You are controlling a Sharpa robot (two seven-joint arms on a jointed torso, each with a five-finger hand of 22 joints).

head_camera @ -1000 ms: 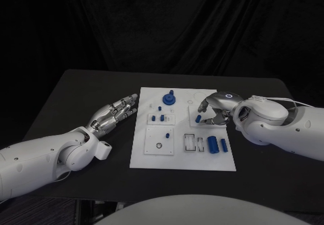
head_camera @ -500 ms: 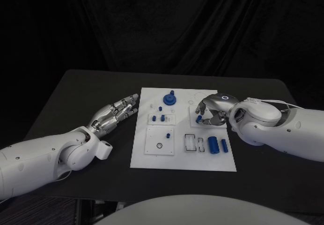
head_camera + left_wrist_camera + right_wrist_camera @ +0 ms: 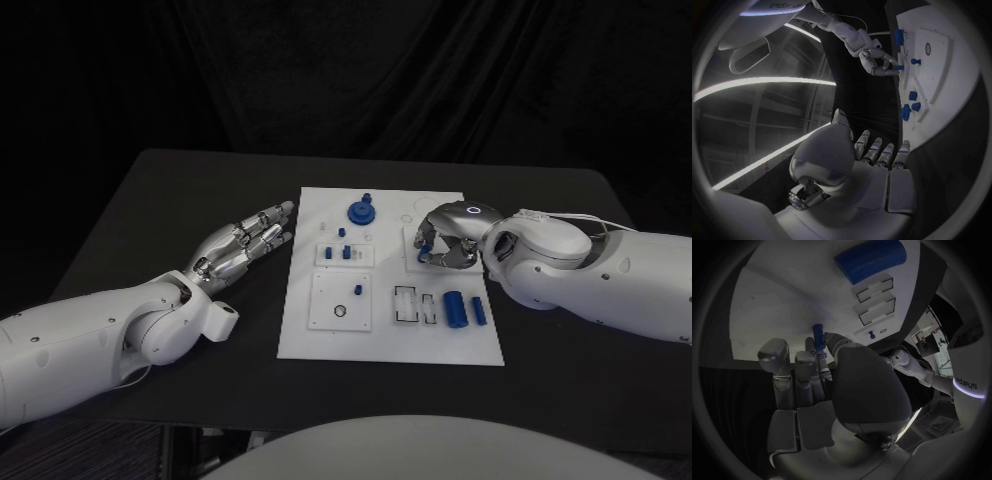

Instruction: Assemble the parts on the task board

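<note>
The white task board (image 3: 389,335) lies mid-table. My right hand (image 3: 444,240) hovers over its upper right part and pinches a small blue peg (image 3: 423,257) between thumb and fingers; the right wrist view shows the peg (image 3: 819,337) upright at the fingertips, just above the board (image 3: 773,305). Above the table left of the board, my left hand (image 3: 253,235) hovers with its fingers stretched out and apart, holding nothing. From the left wrist view, the right hand (image 3: 874,59) is seen with the peg (image 3: 898,67) at the board (image 3: 942,80).
A blue round knob (image 3: 361,210) stands at the board's top. Small blue pieces (image 3: 336,252) sit left of centre, a tiny peg (image 3: 356,291) below them. Two blue cylinders (image 3: 463,309) lie beside two empty slots (image 3: 411,303) at the lower right.
My right hand has turned and drawn slightly left over the board, its fingers curling closer round the blue peg. The left hand has not moved.
</note>
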